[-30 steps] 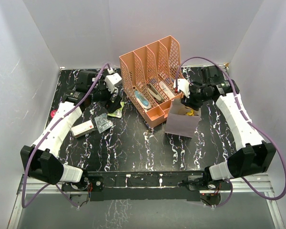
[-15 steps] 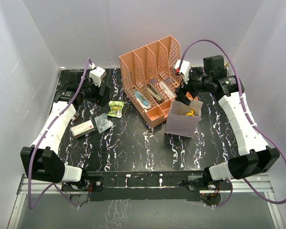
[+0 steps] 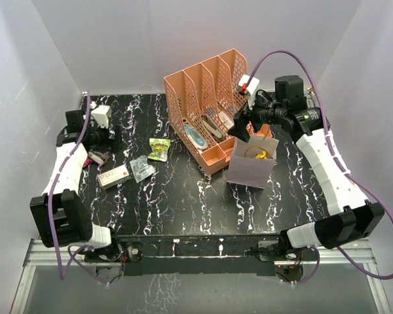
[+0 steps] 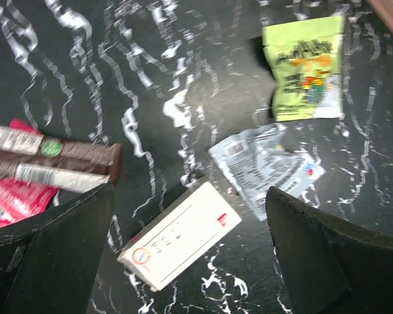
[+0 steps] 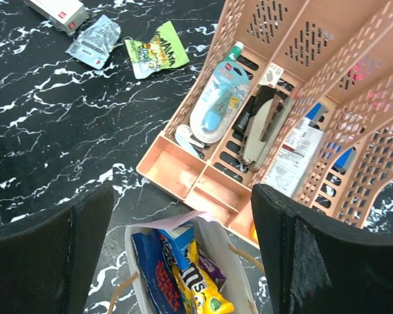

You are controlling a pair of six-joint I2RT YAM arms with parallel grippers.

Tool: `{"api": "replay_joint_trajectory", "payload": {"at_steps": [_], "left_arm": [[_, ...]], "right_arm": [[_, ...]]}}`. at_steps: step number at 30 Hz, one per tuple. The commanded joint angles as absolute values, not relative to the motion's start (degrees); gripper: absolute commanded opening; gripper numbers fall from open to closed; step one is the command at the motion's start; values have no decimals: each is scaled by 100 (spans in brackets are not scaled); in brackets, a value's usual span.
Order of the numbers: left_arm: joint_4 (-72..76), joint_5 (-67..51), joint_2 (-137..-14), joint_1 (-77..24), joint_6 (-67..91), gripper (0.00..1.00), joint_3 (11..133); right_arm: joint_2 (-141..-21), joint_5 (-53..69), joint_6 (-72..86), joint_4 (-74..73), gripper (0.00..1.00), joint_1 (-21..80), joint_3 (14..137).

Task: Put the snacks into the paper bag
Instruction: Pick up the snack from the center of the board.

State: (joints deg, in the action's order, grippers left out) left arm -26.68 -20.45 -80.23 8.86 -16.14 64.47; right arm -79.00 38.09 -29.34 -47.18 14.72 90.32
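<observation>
1. Left end effector [image 4: 190, 191] hangs wide open and empty over the white carton [image 4: 180, 243] on the surface [image 3: 183, 203].
2. I'd square my wrist to its long edges, drop straight down and squeeze gently.
3. Paper bag [image 3: 249, 171] stands against the organiser [image 3: 183, 104], part-filled. Right end effector [image 5: 182, 190] gapes empty above it, so I'd clear it aside before delivering.

Surface [image 3: 183, 209]: black, marble-patterned, with white veins.
Back wall [image 3: 196, 39], left wall [image 3: 23, 98], right wall [image 3: 376, 85]: plain pale grey-white panels closing the surface in on three sides.
Near edge: silver metal rail [image 3: 357, 250].
Light: even and soft.
</observation>
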Motion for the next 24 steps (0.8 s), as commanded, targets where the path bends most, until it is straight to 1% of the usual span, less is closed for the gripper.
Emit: {"api": "replay_joint_trajectory", "payload": {"at_steps": [1, 8, 10, 16, 24], "left_arm": [[-2343, -2251, -7912, 1568, -1507, 96, 6261], [-1951, -2152, -8204, 2494, -1288, 95, 5986], [-1784, -2012, -8332, 2619, -1220, 95, 5931], [-1405, -1747, -8908, 2707, -1078, 94, 6019], [-1388, -1554, -9790, 2711, -1144, 90, 6642]], "right_arm": [[-7632, 4219, -2409, -3902, 89, 1555, 8838], [-7633, 4365, -2350, -3607, 89, 1608, 8607], [-7535, 4411, -2379, -3472, 90, 1619, 8438], [-7412, 4852, -2588, -3470, 90, 1638, 8112], [-7369, 5305, -2908, -3565, 91, 1774, 7711]]}}
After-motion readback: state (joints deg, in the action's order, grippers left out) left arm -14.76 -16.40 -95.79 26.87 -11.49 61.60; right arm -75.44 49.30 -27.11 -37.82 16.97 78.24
